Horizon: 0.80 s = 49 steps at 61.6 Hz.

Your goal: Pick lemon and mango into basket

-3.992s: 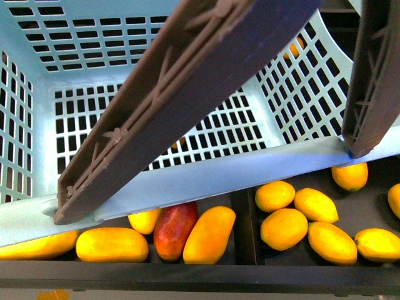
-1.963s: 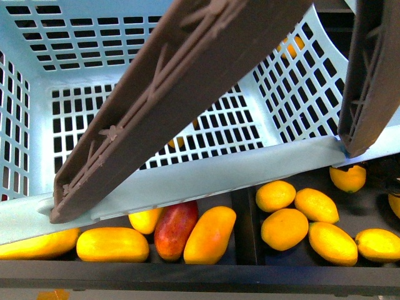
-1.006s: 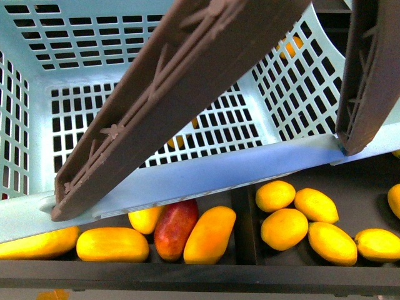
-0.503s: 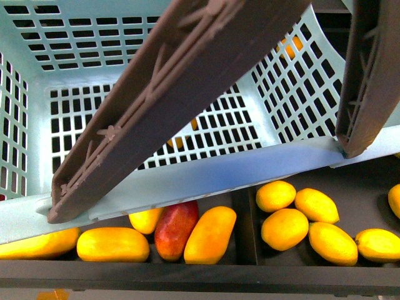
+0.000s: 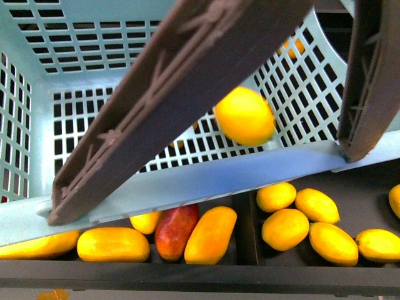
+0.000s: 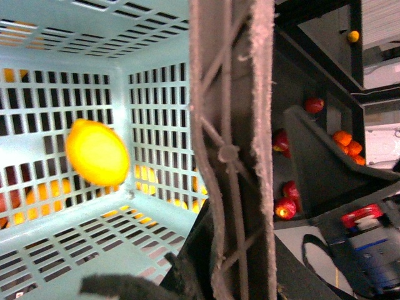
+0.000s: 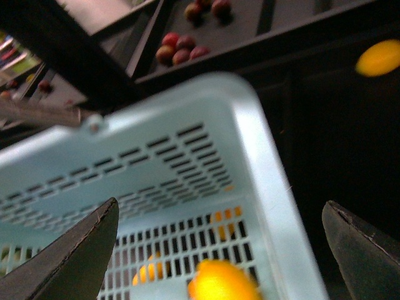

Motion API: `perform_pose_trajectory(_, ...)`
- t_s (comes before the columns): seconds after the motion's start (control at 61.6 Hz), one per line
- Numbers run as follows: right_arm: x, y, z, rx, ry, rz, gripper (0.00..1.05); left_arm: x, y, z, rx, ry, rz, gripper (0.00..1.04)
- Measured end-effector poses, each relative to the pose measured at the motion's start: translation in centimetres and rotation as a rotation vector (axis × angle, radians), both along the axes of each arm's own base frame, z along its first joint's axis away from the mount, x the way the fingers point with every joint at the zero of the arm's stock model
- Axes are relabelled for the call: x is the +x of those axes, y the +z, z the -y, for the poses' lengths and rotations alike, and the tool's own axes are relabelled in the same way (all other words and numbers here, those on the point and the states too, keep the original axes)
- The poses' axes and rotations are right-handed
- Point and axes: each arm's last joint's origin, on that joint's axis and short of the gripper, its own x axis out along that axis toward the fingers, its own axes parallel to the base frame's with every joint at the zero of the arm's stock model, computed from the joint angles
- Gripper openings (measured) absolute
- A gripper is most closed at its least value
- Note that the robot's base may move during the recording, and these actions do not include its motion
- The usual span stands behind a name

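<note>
Right gripper point(image 7: 219, 205) fingers spread wide, lemon point(image 7: 224, 281) between them, untouched, inside basket point(image 7: 250, 144).

I'm seeing my right gripper point(image 7: 219, 206) as two finely ridged, matte charcoal fingers point(image 7: 72, 259), broad wedges tapering to blunt, rounded tips.

On my left wrist feed the lemon point(image 6: 98, 153) shows blurred inside the basket point(image 6: 125, 81), in front of a slotted wall and above the floor. The brown ribbed handle point(image 6: 234, 125) crosses close to the lens. Beyond it, red fruit point(image 6: 284, 209) sits on dark shelving point(image 6: 319, 150).
</note>
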Motion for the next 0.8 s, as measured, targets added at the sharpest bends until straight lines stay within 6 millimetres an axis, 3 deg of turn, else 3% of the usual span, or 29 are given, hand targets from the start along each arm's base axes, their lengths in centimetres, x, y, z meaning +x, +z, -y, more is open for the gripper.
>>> perform_pose_trajectory(0.081, -0.6, 1.3, 1.6, -0.022, -0.096, 0.054, 0.95, 0.0, 0.0, 0.0, 0.004, 0.004, 0.003, 0.06)
perform_pose_trajectory(0.195, -2.1, 1.7, 2.8, -0.199, -0.255, 0.269, 0.79, 0.0, 0.0, 0.0, 0.009, 0.008, 0.008, 0.06)
perform_pose_trajectory(0.389, -6.1, -3.1, 4.6, -0.393, -0.243, 0.285, 0.37, 0.0, 0.0, 0.0, 0.000, 0.001, 0.001, 0.06)
perform_pose_trajectory(0.568, -8.5, -4.8, 5.5, -0.411, -0.248, 0.289, 0.05, 0.0, 0.0, 0.0, 0.001, 0.002, 0.002, 0.06)
perform_pose_trajectory(0.795, -10.7, -6.4, 6.6, -0.415, -0.226, 0.294, 0.02, 0.0, 0.0, 0.0, 0.004, 0.005, 0.004, 0.06)
